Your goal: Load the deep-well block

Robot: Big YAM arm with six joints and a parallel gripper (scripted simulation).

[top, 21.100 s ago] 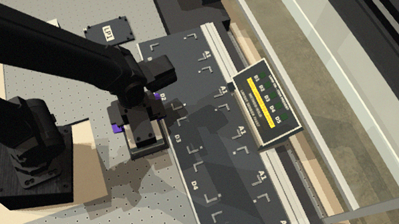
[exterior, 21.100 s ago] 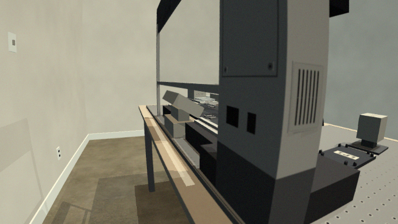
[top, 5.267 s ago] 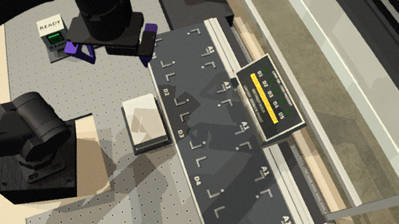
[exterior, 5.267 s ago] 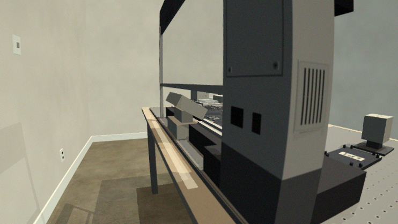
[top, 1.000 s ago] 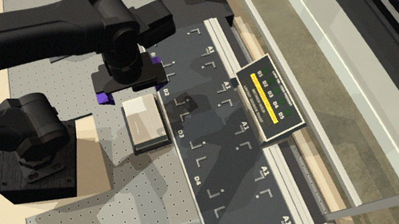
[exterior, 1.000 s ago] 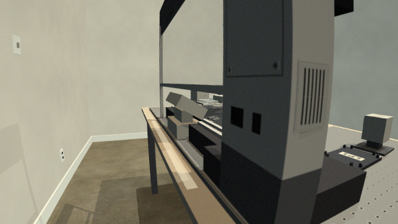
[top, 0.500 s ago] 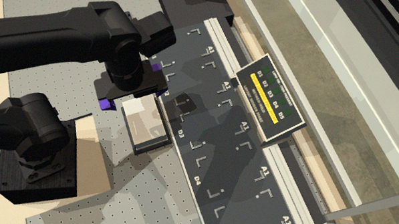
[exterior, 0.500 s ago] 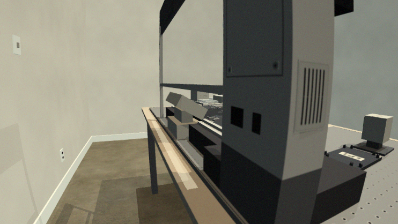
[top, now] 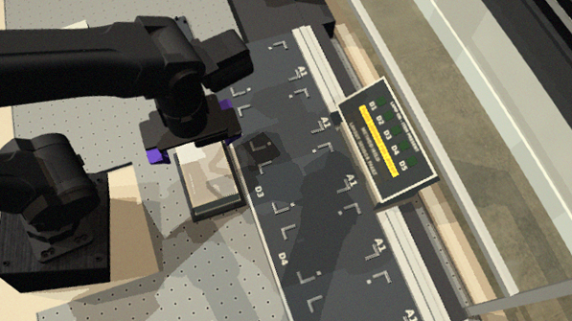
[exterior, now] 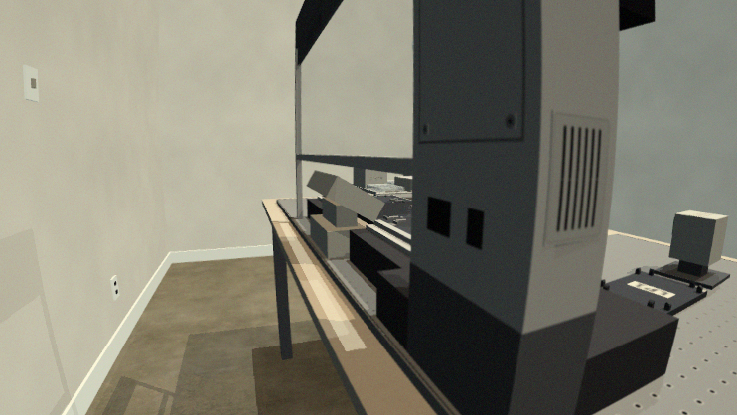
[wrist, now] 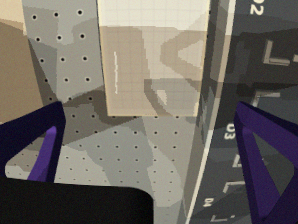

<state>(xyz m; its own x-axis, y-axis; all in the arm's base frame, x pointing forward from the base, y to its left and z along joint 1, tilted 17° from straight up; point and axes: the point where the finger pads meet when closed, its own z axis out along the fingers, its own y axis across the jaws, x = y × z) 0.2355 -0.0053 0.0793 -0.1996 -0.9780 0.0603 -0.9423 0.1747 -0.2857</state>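
At the far left of the top view we see the arm's base block (top: 7, 266) on the perforated worktop (top: 217, 309), with the black arm reaching across toward the deck. Its end effector (top: 192, 145) hangs over the near end of the sealed deep-well block (top: 212, 181), purple fingers (top: 157, 156) spread to their widest and gripping nothing. In the wrist view the two purple fingertips frame the picture low at either side, and the pale sealed top of the block (wrist: 156, 46) lies ahead of them, not between them. The block rests flat on the SHELF just beside the dark deck plate (top: 320, 224), next to the D3 label (top: 258, 191). We cannot read its ID from here. Further right, the D3 corner brackets (top: 345, 190) hold nothing, as do the other positions. Beyond them stands the tilted indicator panel (top: 389, 140) with its yellow bar.
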